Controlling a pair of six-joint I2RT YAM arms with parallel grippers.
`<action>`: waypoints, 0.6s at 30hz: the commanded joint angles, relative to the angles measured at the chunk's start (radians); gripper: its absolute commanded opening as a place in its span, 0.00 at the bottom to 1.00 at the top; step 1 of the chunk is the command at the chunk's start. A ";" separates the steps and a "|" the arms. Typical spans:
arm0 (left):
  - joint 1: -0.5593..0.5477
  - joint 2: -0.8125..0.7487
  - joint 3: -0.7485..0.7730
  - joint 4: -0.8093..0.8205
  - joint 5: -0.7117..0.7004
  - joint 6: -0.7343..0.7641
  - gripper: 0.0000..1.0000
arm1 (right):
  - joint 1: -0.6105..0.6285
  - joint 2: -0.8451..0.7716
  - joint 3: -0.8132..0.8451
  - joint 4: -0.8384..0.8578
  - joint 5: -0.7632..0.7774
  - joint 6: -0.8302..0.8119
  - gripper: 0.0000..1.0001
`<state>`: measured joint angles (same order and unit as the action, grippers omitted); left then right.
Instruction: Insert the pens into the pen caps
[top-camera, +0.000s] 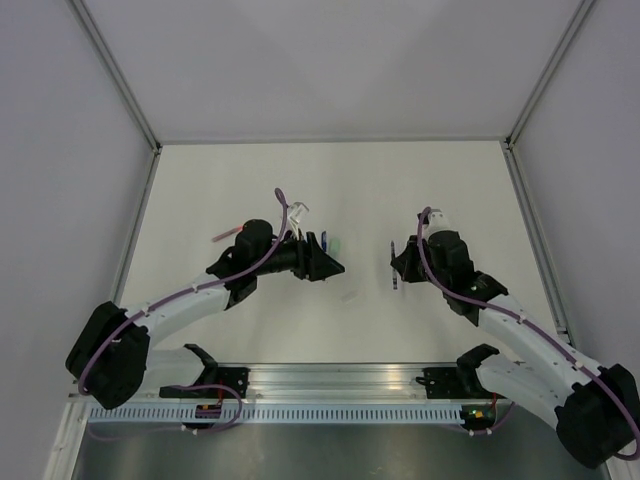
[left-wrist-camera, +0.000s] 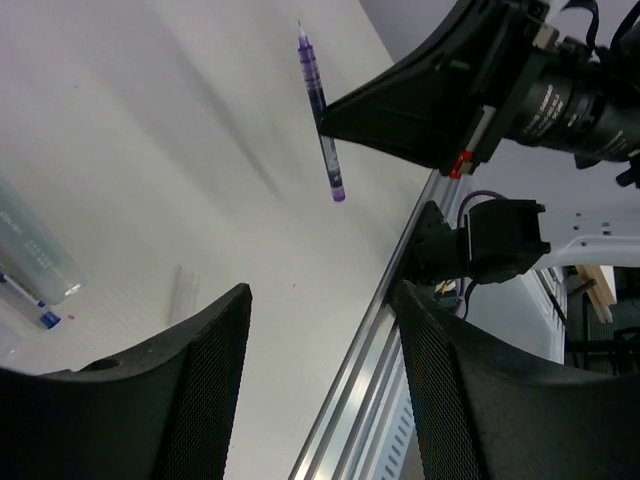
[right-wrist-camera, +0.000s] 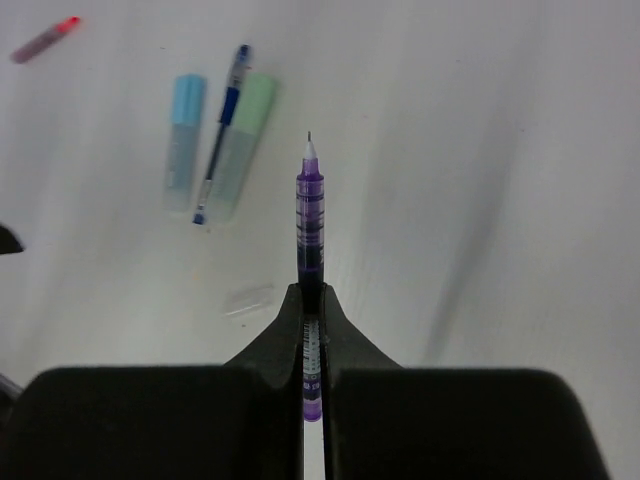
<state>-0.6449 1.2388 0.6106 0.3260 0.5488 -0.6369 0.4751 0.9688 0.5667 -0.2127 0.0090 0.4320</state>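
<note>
Purple pen at centre of the right wrist frame, tip toward the top, clamped in closed jaws of right end effector. Left end effector open, holding nothing. Upper left, on surface: blue pen between light blue cap and mint cap. Small clear piece nearby, possibly a cap.

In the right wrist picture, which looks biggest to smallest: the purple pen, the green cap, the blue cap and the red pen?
1. The purple pen, though it is nearest the camera.
2. The green cap and the blue cap: too alike to rank.
3. The red pen, farthest away.
</note>
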 joint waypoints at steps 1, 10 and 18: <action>-0.013 0.048 0.096 0.100 0.026 -0.084 0.65 | 0.033 -0.093 -0.059 0.199 -0.153 0.072 0.00; -0.076 0.247 0.227 0.258 0.043 -0.172 0.63 | 0.134 -0.139 -0.061 0.326 -0.233 0.139 0.00; -0.107 0.306 0.262 0.278 0.025 -0.176 0.54 | 0.158 -0.171 -0.060 0.337 -0.236 0.148 0.00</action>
<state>-0.7437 1.5299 0.8371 0.5354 0.5774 -0.7856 0.6266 0.8196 0.4969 0.0601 -0.2092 0.5617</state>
